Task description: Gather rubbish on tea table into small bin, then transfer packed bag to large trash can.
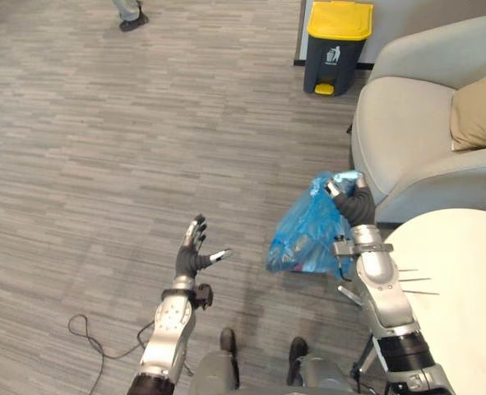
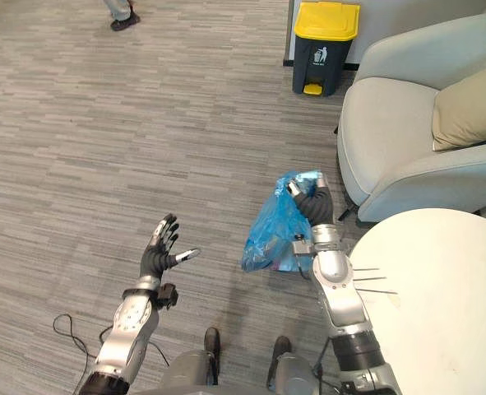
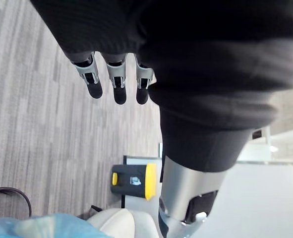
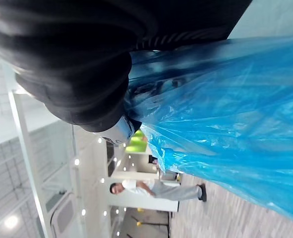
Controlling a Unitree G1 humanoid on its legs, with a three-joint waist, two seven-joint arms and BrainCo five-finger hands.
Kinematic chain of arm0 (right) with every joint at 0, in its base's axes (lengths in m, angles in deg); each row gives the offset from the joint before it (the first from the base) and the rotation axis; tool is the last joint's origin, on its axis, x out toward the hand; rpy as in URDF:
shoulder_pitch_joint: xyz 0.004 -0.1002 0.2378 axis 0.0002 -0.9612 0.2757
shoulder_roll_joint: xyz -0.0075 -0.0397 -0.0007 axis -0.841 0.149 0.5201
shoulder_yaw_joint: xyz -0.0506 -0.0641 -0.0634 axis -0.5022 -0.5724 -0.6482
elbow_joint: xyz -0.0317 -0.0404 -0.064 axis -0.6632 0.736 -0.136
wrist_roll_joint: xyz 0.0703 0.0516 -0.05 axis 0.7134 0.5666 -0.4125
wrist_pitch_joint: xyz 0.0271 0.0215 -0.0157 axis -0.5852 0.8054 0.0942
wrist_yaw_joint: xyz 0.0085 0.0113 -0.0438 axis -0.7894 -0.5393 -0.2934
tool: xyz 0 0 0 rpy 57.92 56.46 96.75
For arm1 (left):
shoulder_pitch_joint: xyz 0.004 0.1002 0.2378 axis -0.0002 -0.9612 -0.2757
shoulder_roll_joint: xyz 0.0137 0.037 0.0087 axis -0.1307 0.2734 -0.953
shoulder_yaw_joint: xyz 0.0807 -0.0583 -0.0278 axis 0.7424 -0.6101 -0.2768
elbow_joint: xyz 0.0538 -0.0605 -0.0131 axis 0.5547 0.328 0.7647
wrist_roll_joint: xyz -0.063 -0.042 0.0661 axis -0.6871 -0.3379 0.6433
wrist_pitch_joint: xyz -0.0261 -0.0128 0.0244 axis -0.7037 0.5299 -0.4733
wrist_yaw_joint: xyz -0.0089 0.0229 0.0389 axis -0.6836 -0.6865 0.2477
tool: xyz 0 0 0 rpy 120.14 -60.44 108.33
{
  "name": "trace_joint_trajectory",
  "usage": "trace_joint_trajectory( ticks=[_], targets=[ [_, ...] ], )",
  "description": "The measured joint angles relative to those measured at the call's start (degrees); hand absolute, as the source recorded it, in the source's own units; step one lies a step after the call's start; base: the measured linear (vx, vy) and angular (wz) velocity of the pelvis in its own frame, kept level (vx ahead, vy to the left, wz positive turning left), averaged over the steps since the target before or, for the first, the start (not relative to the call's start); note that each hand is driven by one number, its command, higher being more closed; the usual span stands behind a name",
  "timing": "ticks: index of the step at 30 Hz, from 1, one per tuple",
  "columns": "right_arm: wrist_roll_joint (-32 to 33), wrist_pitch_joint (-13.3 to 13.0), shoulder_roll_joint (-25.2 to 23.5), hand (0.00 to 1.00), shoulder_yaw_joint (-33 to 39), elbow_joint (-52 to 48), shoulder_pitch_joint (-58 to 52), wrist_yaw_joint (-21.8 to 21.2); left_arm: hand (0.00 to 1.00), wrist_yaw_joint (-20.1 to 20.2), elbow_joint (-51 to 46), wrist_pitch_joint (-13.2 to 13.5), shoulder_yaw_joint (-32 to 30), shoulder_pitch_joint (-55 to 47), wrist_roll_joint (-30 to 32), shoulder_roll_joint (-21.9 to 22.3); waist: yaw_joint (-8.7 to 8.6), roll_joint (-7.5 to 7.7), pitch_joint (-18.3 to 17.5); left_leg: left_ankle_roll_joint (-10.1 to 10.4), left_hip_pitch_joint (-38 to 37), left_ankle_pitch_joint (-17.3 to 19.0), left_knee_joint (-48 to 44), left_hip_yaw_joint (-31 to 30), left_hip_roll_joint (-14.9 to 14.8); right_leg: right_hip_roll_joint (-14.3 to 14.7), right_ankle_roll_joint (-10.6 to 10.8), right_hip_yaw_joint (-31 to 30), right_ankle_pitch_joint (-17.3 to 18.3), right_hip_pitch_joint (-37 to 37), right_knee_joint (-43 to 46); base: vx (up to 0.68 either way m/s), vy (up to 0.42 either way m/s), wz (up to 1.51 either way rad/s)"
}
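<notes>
1. Left eye view: my right hand (image 1: 351, 202) is raised in front of me with its fingers curled round the bunched neck of the blue translucent plastic rubbish bag (image 1: 304, 232). The bag hangs clear of the grey wood-patterned floor (image 1: 103, 148), just beside the rim of the round white tea table (image 1: 465, 280).
2. In the right wrist view the blue film (image 4: 225, 109) drapes over my own fingers, so I read the grip from the head views: closed on the neck, with the sack's belly sagging below it.
3. My left hand (image 1: 195, 250) is held out over the floor, well apart from the bag. Its fingers are straight and spread, its thumb is out to the side, and it holds nothing.
4. I judge the film to be thin, soft and slippery. It creases and bulges rather than keeping a shape, and it would probably tear on a sharp edge. The load looks light, since the sack sags only modestly, though something darker sits low inside.
5. The gathered neck is the right place to hold it. A pinch on the loose side wall would likely slide or stretch.
6. The dark grey pedal trash can with a yellow lid (image 1: 335, 48) stands well ahead, beside the light grey upholstered armchair (image 1: 407, 140), so the carry remains to be done.
</notes>
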State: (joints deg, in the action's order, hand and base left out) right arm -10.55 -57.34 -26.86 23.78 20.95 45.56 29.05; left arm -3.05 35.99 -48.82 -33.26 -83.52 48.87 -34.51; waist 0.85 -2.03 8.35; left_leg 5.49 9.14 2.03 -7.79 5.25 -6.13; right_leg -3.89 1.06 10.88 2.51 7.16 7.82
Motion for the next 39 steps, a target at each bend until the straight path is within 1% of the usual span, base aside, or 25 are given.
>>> trace_joint_trajectory(
  ticks=[2, 4, 8, 11, 12, 13, 16, 19, 21, 22, 26, 29, 31, 32, 34, 35, 36, 37, 39],
  targets=[
    [0.15, -0.04, -1.04, 1.00, -4.05, -0.18, 1.81, -1.45, 0.00, -0.03, 0.23, -0.02, 2.07, 1.31, 1.64, -1.00, -0.11, 0.83, -0.94, -0.33, -0.08, -0.22, 0.22, 1.37, 0.24, -0.14, 0.45, -1.41, -1.68, -0.08, -1.78, -0.09, 0.114, -0.36],
    [1.00, -0.04, -1.99, 1.00, -9.40, -0.18, 4.00, -3.60, 0.00, 0.00, 1.38, -0.06, 4.78, 3.99, 3.51, -2.14, -0.09, 2.10, -1.73, -1.14, -1.02, -1.13, 2.06, 3.07, 0.61, -0.20, 0.69, -3.08, -3.67, -0.23, -3.92, -0.08, 0.072, -0.34],
    [3.24, -0.02, -2.73, 1.00, -16.24, -0.41, 6.34, -5.89, 0.00, 0.03, 6.04, -0.32, 8.83, 8.72, 5.55, -2.29, -0.37, 2.77, -2.32, -1.66, -2.58, -2.10, 3.55, 3.94, 1.09, -0.22, 0.99, -4.05, -4.79, -1.25, -5.17, -0.06, 0.034, -0.13],
    [6.37, 0.43, -3.26, 1.00, -22.06, -0.44, 7.37, -7.74, 0.00, -0.49, 7.29, -0.36, 9.82, 10.76, 8.06, -1.81, -0.33, 3.10, -2.56, -1.52, -3.77, -2.70, 4.78, 4.69, 1.10, -0.16, 0.83, -4.90, -5.57, -1.80, -6.03, -0.04, 0.013, -0.13],
    [7.17, 0.48, -3.34, 1.00, -23.41, -0.44, 7.44, -8.21, 1.00, -0.79, 8.29, -0.36, 9.91, 11.55, 9.03, -1.76, -0.33, 3.20, -2.79, -1.67, -4.02, -3.14, 5.38, 4.69, 1.12, -0.13, 0.81, -4.89, -5.64, -1.82, -6.10, 0.00, 0.000, 0.00],
    [7.78, 0.53, -3.45, 1.00, -24.43, -0.44, 7.49, -8.43, 1.00, -1.99, 8.95, -0.37, 10.06, 12.12, 10.10, -1.32, -0.31, 3.34, -2.95, -1.65, -4.25, -3.43, 5.79, 4.68, 1.13, -0.07, 0.76, -4.90, -5.69, -1.83, -6.11, 0.00, 0.000, 0.00],
    [10.08, 1.03, -3.71, 1.00, -26.46, -0.27, 8.02, -8.85, 1.00, -5.09, 10.60, -0.71, 10.20, 13.60, 13.17, -1.80, -0.13, 3.81, -3.91, -1.37, -4.58, -3.72, 6.01, 4.76, 1.13, 0.49, 0.55, -5.02, -5.85, -1.99, -6.19, -0.01, -0.005, -0.02],
    [11.33, 2.22, -3.66, 1.00, -26.80, 0.40, 10.83, -8.80, 1.00, -6.56, 10.90, -0.77, 10.32, 13.61, 15.56, -1.89, -0.10, 3.91, -4.25, -1.27, -5.56, -3.90, 6.44, 4.87, 1.03, 0.91, 0.36, -5.20, -6.58, -3.21, -7.40, -0.01, -0.010, -0.04],
    [11.32, 2.66, -3.61, 1.00, -27.79, 0.49, 12.51, -8.45, 1.00, -6.83, 10.87, -0.64, 10.31, 13.67, 15.60, -1.94, -0.09, 3.95, -4.33, -1.21, -5.90, -4.15, 7.10, 5.00, 1.05, 1.00, 0.35, -5.51, -7.00, -3.45, -8.08, -0.03, 0.000, -0.07],
    [11.31, 2.78, -3.61, 0.00, -28.90, 0.67, 13.88, -7.89, 1.00, -7.35, 10.89, -0.64, 10.48, 13.68, 15.61, -1.90, -0.13, 3.99, -4.35, -1.07, -5.99, -4.39, 7.60, 4.98, 1.06, 1.00, 0.36, -5.62, -7.14, -3.40, -8.30, -0.04, 0.003, -0.05],
    [11.26, 2.78, -3.66, 0.00, -30.83, 1.06, 14.83, -7.79, 1.00, -7.77, 11.47, -0.74, 11.00, 13.53, 15.54, -1.52, -0.07, 4.06, -4.42, -1.09, -6.14, -4.72, 8.07, 4.82, 1.01, 1.00, 0.32, -5.68, -7.18, -3.40, -8.47, 0.00, 0.000, 0.00],
    [9.97, 2.77, -3.65, 0.00, -30.80, 1.06, 14.81, -7.31, 1.00, -7.79, 11.47, -0.74, 10.80, 12.98, 14.73, -0.64, -0.11, 4.07, -4.42, -1.25, -6.71, -5.77, 9.66, 4.61, 1.09, 1.06, 0.35, -5.60, -7.31, -3.49, -8.92, 0.00, 0.000, 0.00],
    [6.49, 2.69, -3.65, 0.00, -30.31, 1.05, 14.14, -6.84, 1.00, -7.56, 11.45, -0.78, 10.17, 11.58, 11.54, -0.11, -0.24, 4.07, -4.43, -1.23, -7.06, -5.90, 10.03, 4.59, 1.08, 1.22, 0.35, -5.61, -7.32, -3.72, -9.07, 0.00, 0.000, 0.00],
    [5.12, 2.52, -3.60, 0.00, -29.49, 1.02, 12.79, -6.83, 1.00, -7.55, 11.45, -0.97, 8.75, 9.80, 9.96, 0.90, -0.25, 4.07, -4.52, -1.22, -7.27, -5.89, 10.18, 4.59, 1.07, 1.52, 0.36, -5.65, -7.31, -3.87, -9.12, 0.00, 0.000, 0.00],
    [1.83, 2.08, -3.47, 0.00, -27.30, 0.96, 9.28, -6.88, 1.00, -7.49, 11.46, -1.80, 6.65, 6.92, 7.70, 2.00, -0.25, 4.17, -4.92, -1.22, -7.57, -5.91, 10.80, 4.59, 1.06, 1.67, 0.37, -5.99, -7.31, -3.86, -9.22, 0.03, -0.006, -0.05],
    [-0.45, 1.36, -2.46, 0.00, -25.23, 0.83, 6.23, -6.89, 1.00, -7.23, 11.45, -2.32, 4.93, 4.87, 6.94, 2.03, -0.22, 4.26, -4.99, -1.22, -7.83, -5.90, 11.02, 4.62, 1.04, 1.74, 0.39, -6.19, -7.29, -3.99, -9.24, 0.03, 0.004, -0.05],
    [-4.02, 0.83, -1.06, 0.00, -22.77, 0.20, 2.80, -6.82, 1.00, -6.77, 11.45, -2.79, 2.61, 2.94, 6.32, 2.01, -0.25, 4.30, -5.04, -1.21, -7.92, -5.90, 11.16, 4.63, 1.04, 1.75, 0.42, -6.30, -7.27, -4.02, -9.27, 0.02, 0.005, -0.03],
    [-6.19, 0.31, 0.04, 0.00, -21.29, 0.03, 0.94, -6.83, 1.00, -6.42, 11.45, -2.86, 1.15, 1.92, 6.29, 1.95, -0.24, 4.31, -5.05, -1.22, -7.96, -5.90, 11.24, 4.64, 1.06, 1.74, 0.42, -6.35, -7.27, -4.03, -9.28, 0.00, 0.000, 0.00],
    [-12.74, 0.20, 4.95, 0.00, -13.63, 0.01, -7.23, -6.67, 1.00, -6.21, 11.30, -2.88, -4.06, -1.53, 6.18, 1.47, -0.07, 4.35, -5.07, -1.21, -8.36, -5.90, 11.51, 4.69, 1.14, 1.68, 0.60, -6.56, -7.15, -4.27, -9.29, 0.00, 0.000, 0.00]
  ],
)
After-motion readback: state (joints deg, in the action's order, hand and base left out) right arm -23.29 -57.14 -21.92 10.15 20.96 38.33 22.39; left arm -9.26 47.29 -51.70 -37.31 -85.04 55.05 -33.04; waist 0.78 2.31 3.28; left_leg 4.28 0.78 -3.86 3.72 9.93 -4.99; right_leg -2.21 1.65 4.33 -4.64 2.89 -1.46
